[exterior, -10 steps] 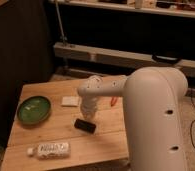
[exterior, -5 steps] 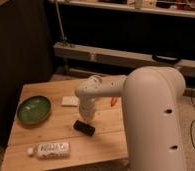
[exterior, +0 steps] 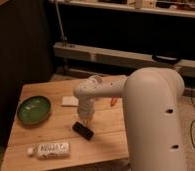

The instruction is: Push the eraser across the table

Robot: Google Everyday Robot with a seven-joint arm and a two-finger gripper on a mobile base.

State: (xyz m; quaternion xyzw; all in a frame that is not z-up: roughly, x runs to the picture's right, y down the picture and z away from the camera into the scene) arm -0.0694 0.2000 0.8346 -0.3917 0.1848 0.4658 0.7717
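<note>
Camera view looks down on a low rectangular table (exterior: 43,131) of light wood with plank grain, in a dim room. Toward the left sits a round green bowl (exterior: 34,109); nothing shows inside it. Along the near edge lies a clear plastic bottle (exterior: 49,149) on its side, with a pale label. A flat white square pad (exterior: 69,101) rests farther back, beside the arm. Near the middle lies the eraser (exterior: 83,130), a small flat black block with rounded corners, lying at an angle. Directly above and touching or nearly touching its far end hangs the pincer (exterior: 86,118); whether it is spread or pressed together cannot be told. A bulky white robot arm (exterior: 151,115) hides the table's right side.
</note>
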